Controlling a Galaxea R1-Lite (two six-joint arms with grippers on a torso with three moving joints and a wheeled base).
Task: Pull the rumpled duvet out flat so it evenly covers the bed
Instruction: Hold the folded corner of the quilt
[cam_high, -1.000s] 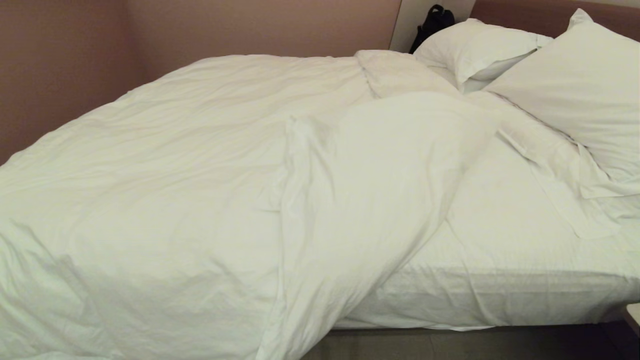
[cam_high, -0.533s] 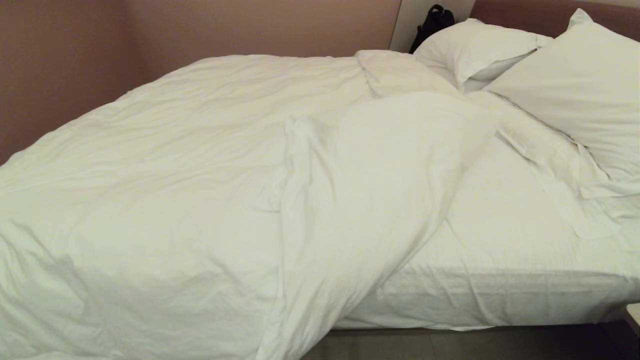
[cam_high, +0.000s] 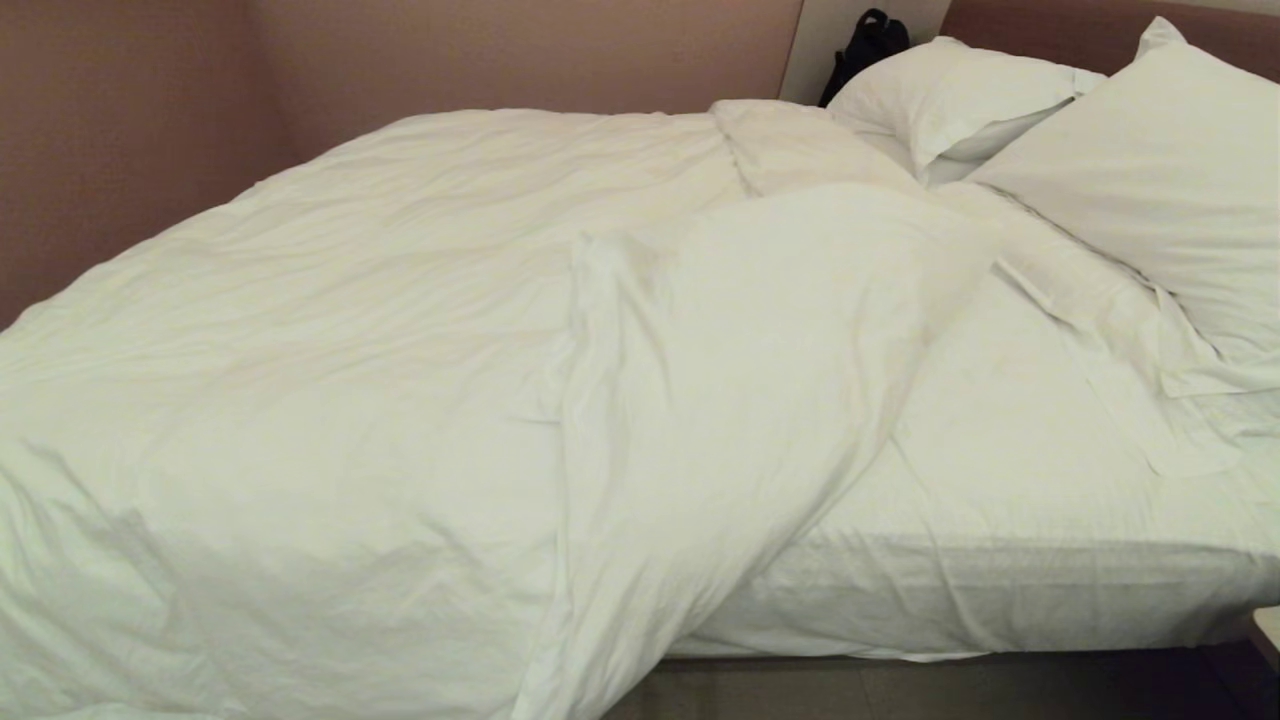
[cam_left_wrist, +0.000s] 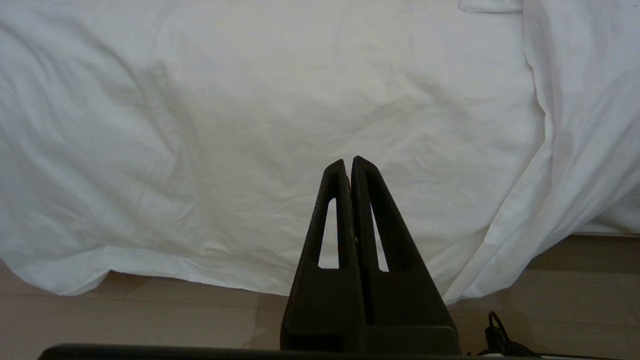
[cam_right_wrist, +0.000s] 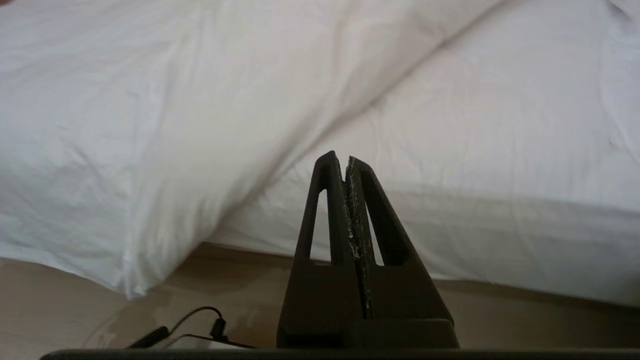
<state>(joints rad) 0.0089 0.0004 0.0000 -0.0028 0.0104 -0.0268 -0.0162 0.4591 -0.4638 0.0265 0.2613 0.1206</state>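
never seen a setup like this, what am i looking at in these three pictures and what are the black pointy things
It is a two-armed robot on wheels facing a bed. The wide picture comes from a camera on its head. It shows a rumpled white duvet bunched over one side, bare sheet on the other, and pillows by the headboard.

The other two pictures come from cameras on its wrists. The black wedges are its grasping parts: the left end effector and the right end effector. Both are shut and hold nothing, and both hang over the floor, pointing at the bed's side.
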